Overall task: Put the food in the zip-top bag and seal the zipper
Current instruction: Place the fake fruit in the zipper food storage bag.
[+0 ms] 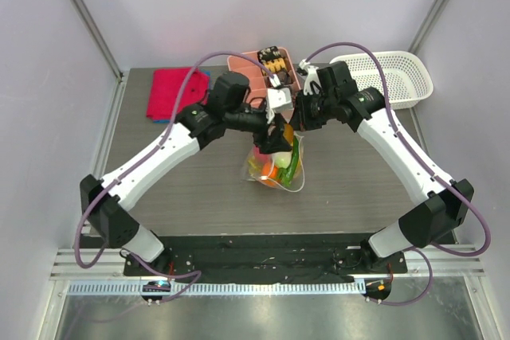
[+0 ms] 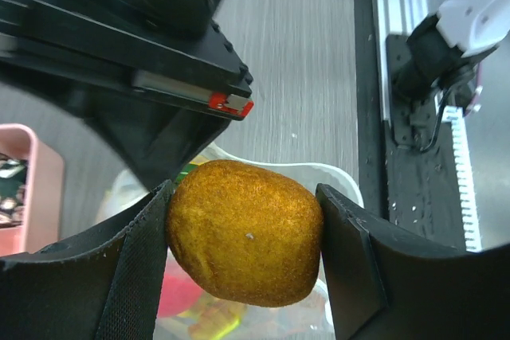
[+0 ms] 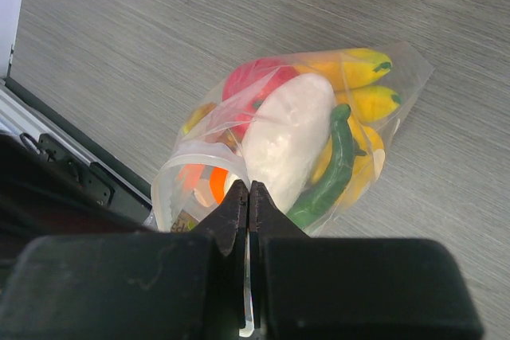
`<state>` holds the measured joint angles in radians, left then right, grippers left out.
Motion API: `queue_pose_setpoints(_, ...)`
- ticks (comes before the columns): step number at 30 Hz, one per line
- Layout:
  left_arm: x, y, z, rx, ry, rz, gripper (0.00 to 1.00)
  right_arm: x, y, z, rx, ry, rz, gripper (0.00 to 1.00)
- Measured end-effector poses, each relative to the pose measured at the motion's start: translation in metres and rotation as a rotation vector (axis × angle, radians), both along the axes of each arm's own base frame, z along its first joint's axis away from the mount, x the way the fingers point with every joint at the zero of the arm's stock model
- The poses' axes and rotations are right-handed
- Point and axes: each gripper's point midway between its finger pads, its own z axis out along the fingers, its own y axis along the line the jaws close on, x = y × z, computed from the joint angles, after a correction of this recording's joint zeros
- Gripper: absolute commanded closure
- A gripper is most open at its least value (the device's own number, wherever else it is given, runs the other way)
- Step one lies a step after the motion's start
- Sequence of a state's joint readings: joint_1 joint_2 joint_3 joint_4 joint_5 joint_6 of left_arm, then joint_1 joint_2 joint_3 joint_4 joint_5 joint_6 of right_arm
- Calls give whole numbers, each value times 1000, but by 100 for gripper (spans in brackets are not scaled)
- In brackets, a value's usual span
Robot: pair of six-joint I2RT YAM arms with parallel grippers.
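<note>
The clear zip-top bag stands mid-table, mouth up, holding food: yellow bananas, a red apple, a white piece and a green piece. My left gripper hangs just above the bag's open mouth, shut on an orange whose sides touch both pads. My right gripper is shut on the bag's rim, a strip of the pale zipper edge pinched between its jaws and held up. In the top view both grippers meet over the bag.
A pink divided tray with dark snacks sits at the back centre, and its corner shows in the left wrist view. A white mesh basket is at the back right. A red cloth lies at the back left.
</note>
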<state>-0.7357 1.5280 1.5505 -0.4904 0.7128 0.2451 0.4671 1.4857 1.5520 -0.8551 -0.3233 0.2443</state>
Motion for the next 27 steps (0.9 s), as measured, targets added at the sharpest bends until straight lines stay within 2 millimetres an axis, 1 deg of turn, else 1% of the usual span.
queue_pose_setpoints(2,0,-7,-17,38,-1,-4,60,1,-1,0,2,2,-5,99)
queue_pose_setpoints(4,-1,-9,-30,67,-6,-2,59,1,-1,0,3,3,-7,99)
queue_pose_setpoints(9,8,-12,-45,115,-51,15,53,2,-2,1,10,8,-14,99)
queue_pose_setpoints(15,22,-11,-74,197,-73,38,46,3,-5,1,23,19,-26,99)
queue_pose_setpoints(18,23,-11,-80,218,-82,29,44,2,-4,2,30,25,-24,99)
queue_pose_setpoints(21,20,-12,-80,225,-103,11,38,2,-3,3,40,33,-24,99)
queue_pose_setpoints(24,14,-13,-85,251,-122,-11,24,1,-3,3,46,39,-27,99)
queue_pose_setpoints(25,13,-12,-86,263,-130,-14,16,1,-3,3,47,40,-28,99)
queue_pose_setpoints(26,14,-11,-88,272,-136,-13,10,2,-4,3,48,41,-31,99)
queue_pose_setpoints(27,13,-10,-89,282,-140,-13,1,2,-5,3,48,42,-34,99)
